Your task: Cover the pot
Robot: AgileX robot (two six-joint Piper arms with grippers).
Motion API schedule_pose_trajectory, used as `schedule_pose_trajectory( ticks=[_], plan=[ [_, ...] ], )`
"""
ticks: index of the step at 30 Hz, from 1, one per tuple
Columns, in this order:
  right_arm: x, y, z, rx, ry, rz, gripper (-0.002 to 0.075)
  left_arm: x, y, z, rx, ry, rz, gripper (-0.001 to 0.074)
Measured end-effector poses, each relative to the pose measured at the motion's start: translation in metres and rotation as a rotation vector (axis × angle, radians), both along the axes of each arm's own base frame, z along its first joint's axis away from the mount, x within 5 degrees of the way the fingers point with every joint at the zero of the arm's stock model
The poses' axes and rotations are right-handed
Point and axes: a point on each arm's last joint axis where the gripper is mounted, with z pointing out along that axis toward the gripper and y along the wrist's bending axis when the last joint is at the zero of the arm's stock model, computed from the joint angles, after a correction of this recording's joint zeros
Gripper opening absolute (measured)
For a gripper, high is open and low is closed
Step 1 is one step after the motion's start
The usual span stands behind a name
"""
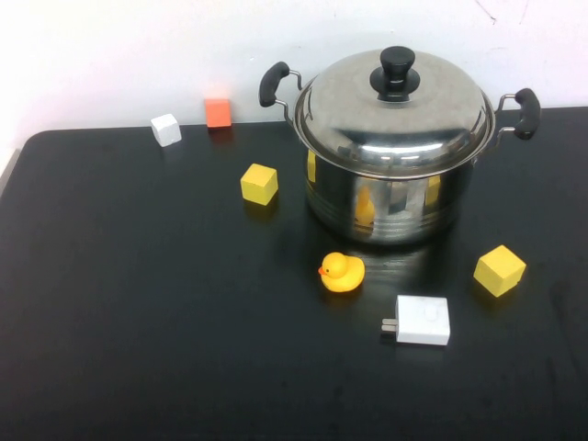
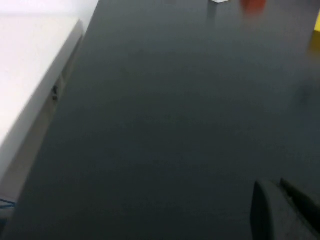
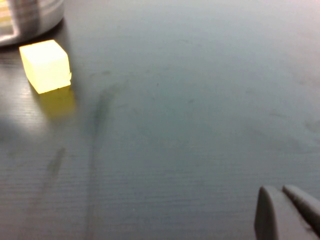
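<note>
The big steel pot with two black side handles stands at the back right of the black table. The domed steel lid with a black knob sits on the pot's rim and closes it. Neither arm shows in the high view. My left gripper hovers low over bare table near its left edge, fingers together and empty. My right gripper hovers low over bare table near the right yellow cube, fingers together and empty. A slice of the pot's wall shows there.
A yellow rubber duck and a white charger lie in front of the pot. Yellow cubes sit to its left and right. A white cube and an orange cube sit at the back.
</note>
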Motion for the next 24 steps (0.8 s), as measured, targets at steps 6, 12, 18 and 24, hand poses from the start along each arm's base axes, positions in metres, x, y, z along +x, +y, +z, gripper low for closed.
schedule_pose_trajectory(
  ticks=[6,12,18,24],
  plan=[
    [0.0,0.0,0.0,0.0,0.0,0.0,-0.0002,-0.0001,-0.0033,0.0001,-0.083,0.003,-0.014,-0.0001],
    [0.0,0.0,0.0,0.0,0.0,0.0,-0.0002,-0.0002,-0.0037,0.0001,-0.03,0.0,-0.034,-0.0001],
    [0.0,0.0,0.0,0.0,0.0,0.0,-0.0002,-0.0002,-0.0037,0.0001,-0.029,0.0,-0.035,-0.0001],
    [0.0,0.0,0.0,0.0,0.0,0.0,-0.0002,-0.0002,-0.0037,0.0001,-0.026,0.0,-0.036,-0.0001]
  ],
)
